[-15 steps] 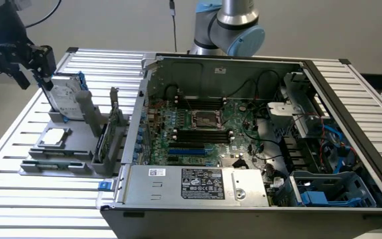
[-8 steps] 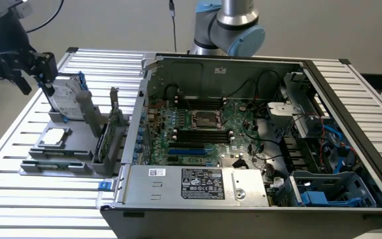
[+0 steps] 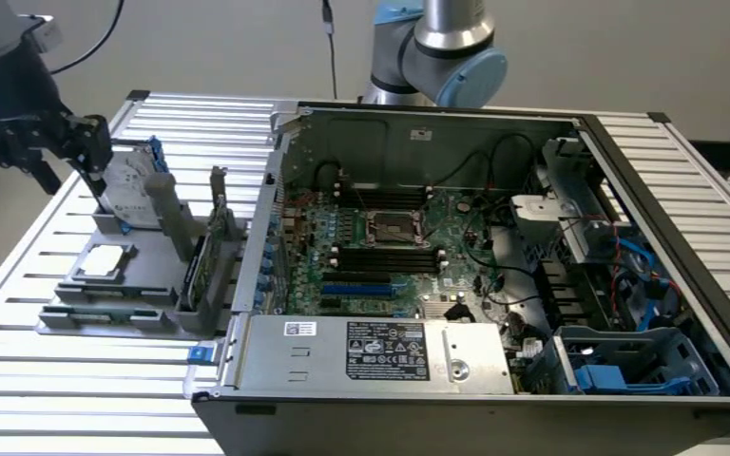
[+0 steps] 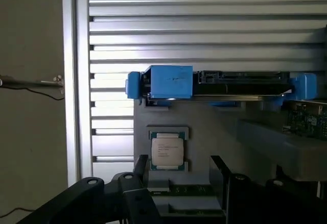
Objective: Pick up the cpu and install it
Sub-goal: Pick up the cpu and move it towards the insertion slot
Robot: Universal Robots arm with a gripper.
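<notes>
The cpu (image 3: 105, 258) is a small flat square chip with a silver-grey top, lying in a recess of the grey holder (image 3: 149, 285) at the exterior view's left. My gripper (image 3: 71, 169) hangs above the holder's far end, well above the cpu and apart from it. In the wrist view the cpu (image 4: 167, 151) lies flat on the holder, just beyond my two black fingers (image 4: 140, 165). The gripper (image 4: 179, 170) is open with nothing between its fingers. Inside the open computer case, the dark metal-framed socket (image 3: 391, 228) sits at the middle of the motherboard.
A silver hard drive with a blue bracket (image 4: 214, 83) stands on edge in the holder beyond the cpu. Upright cards (image 3: 220, 237) stand between the holder and the case wall (image 3: 258, 256). The slatted metal table (image 3: 35, 380) carries everything. A power supply (image 3: 378, 351) fills the case's near side.
</notes>
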